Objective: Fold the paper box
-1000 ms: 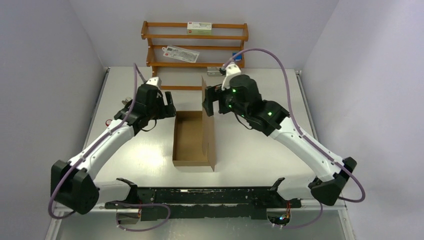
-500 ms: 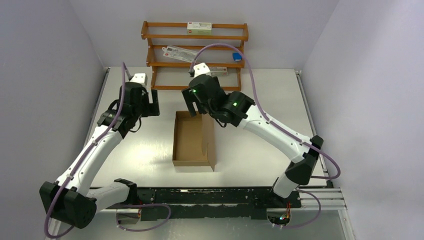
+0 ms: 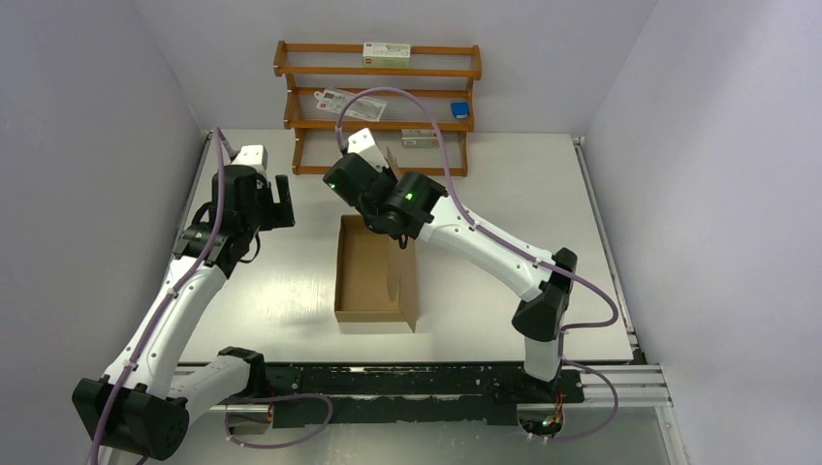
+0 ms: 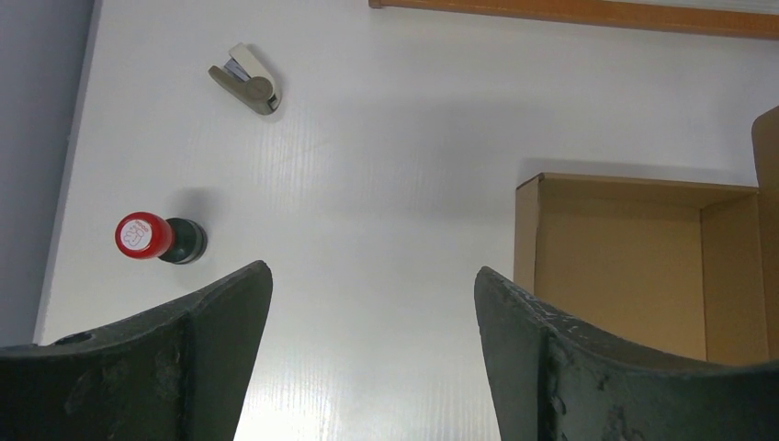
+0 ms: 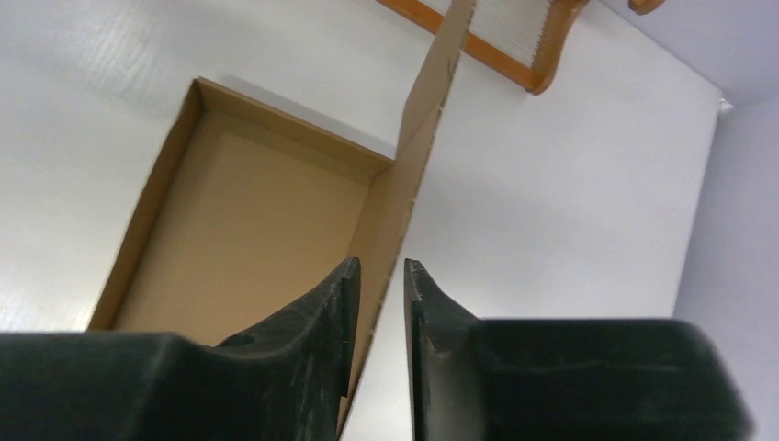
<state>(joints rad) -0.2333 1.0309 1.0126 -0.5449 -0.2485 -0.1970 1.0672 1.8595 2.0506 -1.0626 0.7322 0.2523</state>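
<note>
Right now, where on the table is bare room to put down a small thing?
Widest: the table right of the paper box, beyond the right arm. Smaller: between box and left arm. Crowded: far left, with stamp and stapler, and the box's far end, under the right tool.

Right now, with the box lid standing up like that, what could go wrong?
1. The right end effector straddles the upright lid flap of the paper box; a skewed push could crease it off its fold.
2. The left end effector hangs open, apart from the box, so nothing pins it; it may slide.
3. The red-capped stamp stands near the left end effector and could be knocked over.
</note>
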